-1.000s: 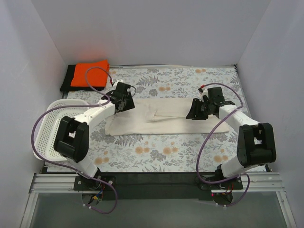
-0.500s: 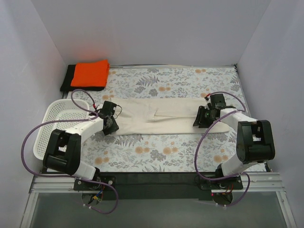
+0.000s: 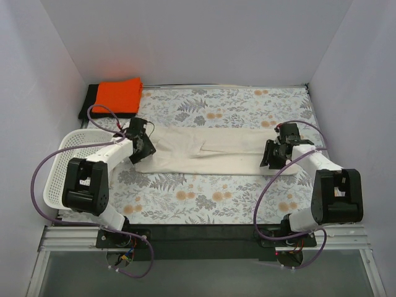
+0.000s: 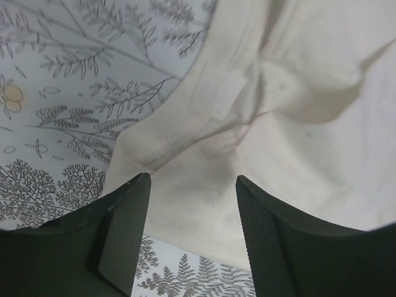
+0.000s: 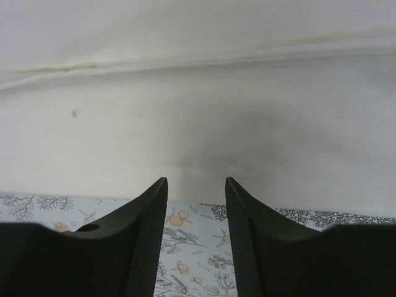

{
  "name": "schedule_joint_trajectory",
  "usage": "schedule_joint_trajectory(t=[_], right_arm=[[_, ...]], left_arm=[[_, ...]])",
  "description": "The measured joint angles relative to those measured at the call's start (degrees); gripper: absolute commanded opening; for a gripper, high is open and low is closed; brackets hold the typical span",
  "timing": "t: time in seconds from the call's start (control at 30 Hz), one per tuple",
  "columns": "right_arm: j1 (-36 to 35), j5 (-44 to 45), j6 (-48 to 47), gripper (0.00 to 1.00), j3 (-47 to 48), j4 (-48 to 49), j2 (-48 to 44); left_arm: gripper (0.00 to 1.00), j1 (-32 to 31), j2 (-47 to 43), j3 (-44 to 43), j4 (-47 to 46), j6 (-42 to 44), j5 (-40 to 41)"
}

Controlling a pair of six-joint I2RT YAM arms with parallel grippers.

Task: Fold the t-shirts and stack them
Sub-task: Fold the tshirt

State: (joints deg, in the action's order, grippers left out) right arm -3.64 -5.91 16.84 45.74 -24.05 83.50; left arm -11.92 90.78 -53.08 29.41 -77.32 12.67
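Across the middle of the floral counter, finding the cream t-shirt lying flat as a long band, apparently folded lengthwise and running left to right. Seeing the left end effector hovering at the band's left end, with fingers parted and straddling the hemmed corner without pinching it. Seeing the right end effector sitting low at the right end, also released, with the cloth's near edge showing in the gap and nothing clamped. Noting the orange t-shirt resting folded on the black t-shirt at the far left corner, and the white basket standing beside the left arm. Expecting soft, light, limp cotton, sagging and creasing wherever unsupported and sliding easily over the printed cover. Judging the best hold to be the two corners of one short end, pinching through every layer at the stitched hem to keep the layers from slipping apart.
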Motion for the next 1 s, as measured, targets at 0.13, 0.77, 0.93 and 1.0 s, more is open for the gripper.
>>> schedule_joint_trajectory(t=[0.13,0.77,0.93,1.0], right_arm=[[-3.17,1.29,-2.12,0.43,3.39,-2.12,-1.84],[-13.77,8.83,-4.22,0.43,7.34,-5.51,8.26],[-14.91,9.86,-4.72,0.43,7.21,-5.4,8.74],[-15.34,10.08,-4.87,0.43,7.02,-5.31,8.68]], left_arm=[[0.59,-2.16,-0.42,-6.67,0.9,0.85,2.47],[0.38,-10.6,17.38,-18.86,0.98,2.1,5.4],[0.38,-10.6,22.36,-23.61,0.57,3.48,6.54],[0.39,-10.69,24.33,-26.01,0.5,4.42,7.13]])
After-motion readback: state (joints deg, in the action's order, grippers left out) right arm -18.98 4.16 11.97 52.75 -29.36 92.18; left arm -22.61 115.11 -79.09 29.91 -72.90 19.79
